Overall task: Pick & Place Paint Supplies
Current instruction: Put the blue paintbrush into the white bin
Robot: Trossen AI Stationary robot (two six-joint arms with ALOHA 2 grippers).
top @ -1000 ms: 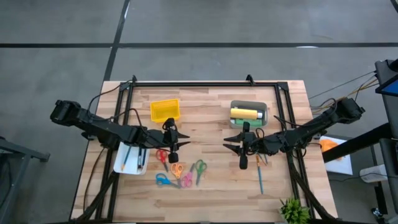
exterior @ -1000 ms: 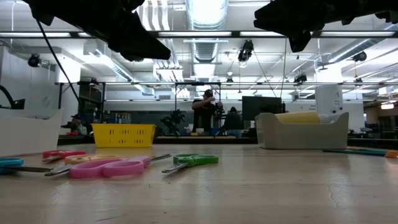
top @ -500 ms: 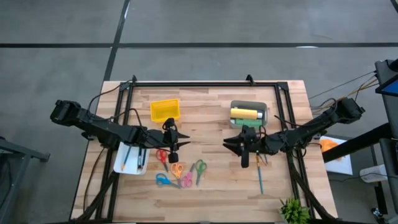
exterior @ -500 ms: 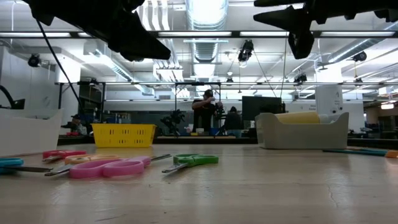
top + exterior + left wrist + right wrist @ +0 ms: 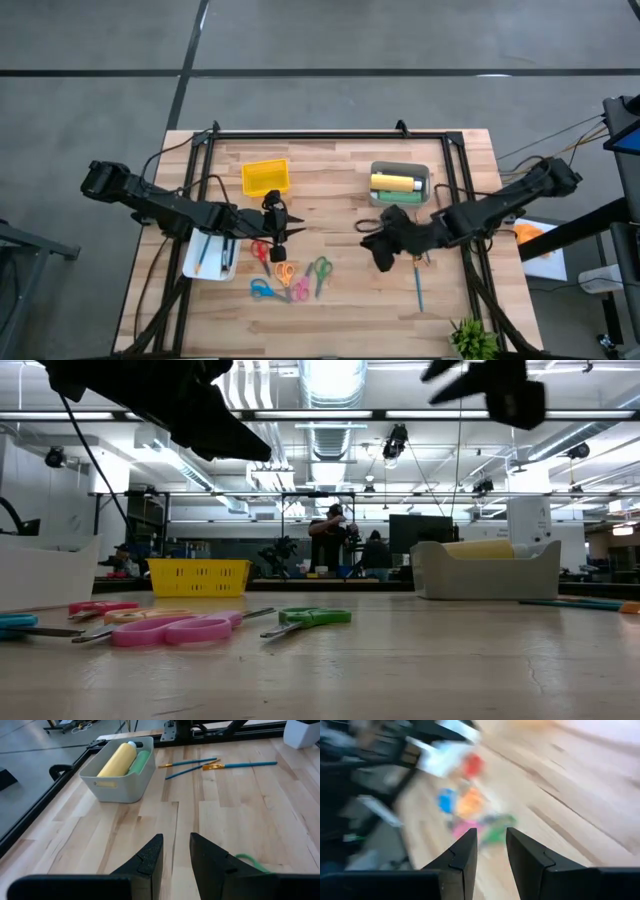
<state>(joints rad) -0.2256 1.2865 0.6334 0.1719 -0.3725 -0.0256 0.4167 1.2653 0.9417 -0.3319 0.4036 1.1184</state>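
Note:
A yellow paint bottle (image 5: 117, 760) and a green one (image 5: 140, 762) lie side by side in the grey bin (image 5: 400, 170) near the far right of the table. Thin teal brushes (image 5: 240, 765) lie flat on the wood beside the bin, and one lies toward the near edge (image 5: 418, 285). My left gripper (image 5: 279, 250) hangs partly open above the scissors and holds nothing (image 5: 176, 851). My right gripper (image 5: 381, 258) hovers partly open over the table's middle, near side of the bin, and is empty too (image 5: 491, 845). Both are high above the table in the low view.
Several coloured scissors (image 5: 285, 275) lie near the front middle. A yellow basket (image 5: 265, 178) stands at the far left. A white tray (image 5: 210, 255) with sticks in it sits on the left. A small plant (image 5: 472, 338) stands at the near right corner. People stand in the room behind.
My right gripper has turned about above the table's middle and shifted a little toward the near edge and the left; its wrist view is blurred by the motion. The left arm and all the things have stayed put.

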